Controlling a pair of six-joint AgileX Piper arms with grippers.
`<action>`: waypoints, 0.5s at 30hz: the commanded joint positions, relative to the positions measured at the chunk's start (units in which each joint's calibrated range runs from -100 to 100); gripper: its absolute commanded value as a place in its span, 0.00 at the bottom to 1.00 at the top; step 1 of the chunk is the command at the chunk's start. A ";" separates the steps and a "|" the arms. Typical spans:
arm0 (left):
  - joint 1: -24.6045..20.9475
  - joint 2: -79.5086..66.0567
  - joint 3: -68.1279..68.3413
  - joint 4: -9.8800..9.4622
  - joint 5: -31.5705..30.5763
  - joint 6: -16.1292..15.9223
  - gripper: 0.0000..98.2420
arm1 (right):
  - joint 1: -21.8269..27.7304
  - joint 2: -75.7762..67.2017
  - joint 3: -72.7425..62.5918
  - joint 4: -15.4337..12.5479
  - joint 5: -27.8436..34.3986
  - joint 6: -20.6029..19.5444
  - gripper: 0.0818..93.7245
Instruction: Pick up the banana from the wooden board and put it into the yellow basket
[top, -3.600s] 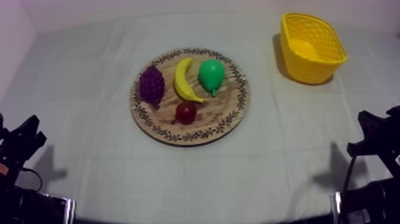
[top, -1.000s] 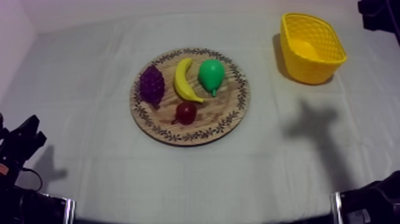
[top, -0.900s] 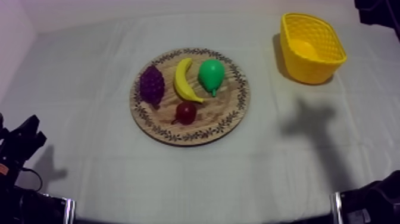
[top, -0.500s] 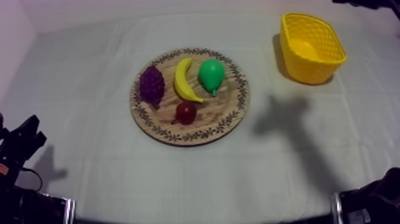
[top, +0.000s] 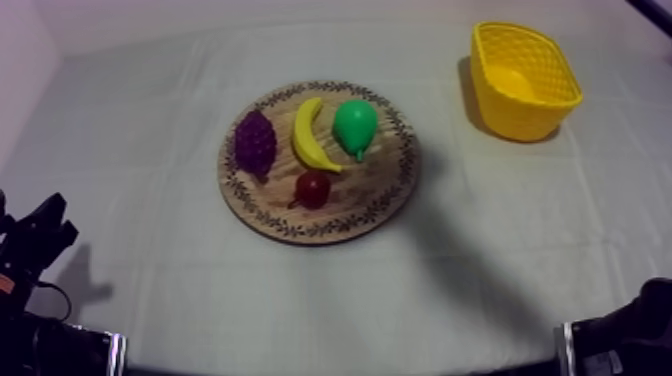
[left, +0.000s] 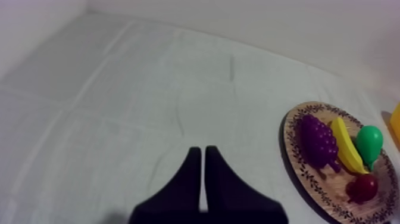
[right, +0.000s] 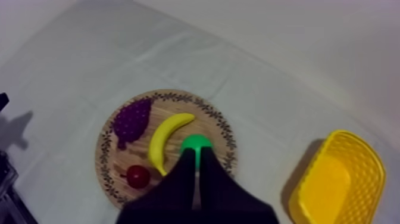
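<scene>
Task not begun: the banana (top: 313, 137) lies on the board (top: 375, 195) at centre, and the basket (top: 520, 118) waits upper right. Left gripper (left: 203, 179) and right gripper (right: 195, 173) have jaws together, gripping nothing.

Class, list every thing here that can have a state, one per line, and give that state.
Round wooden board with patterned rim: lying flat on the grey-white cloth.
Yellow curved toy banana: lying on the board, ungripped.
Yellow woven basket: upright, nothing inside.
Left gripper: shut, empty.
Right gripper: shut, empty.
</scene>
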 joint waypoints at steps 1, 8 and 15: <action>-0.01 0.00 -0.04 0.00 0.02 -0.01 0.00 | -1.59 2.95 -2.61 0.78 1.28 -1.41 0.01; -0.01 0.00 -0.04 0.00 0.02 0.00 0.00 | -4.13 10.69 -9.41 2.42 5.92 -5.09 0.00; -0.01 0.00 -0.04 0.00 0.02 0.00 0.00 | -4.71 17.46 -15.61 2.88 8.77 -7.70 0.00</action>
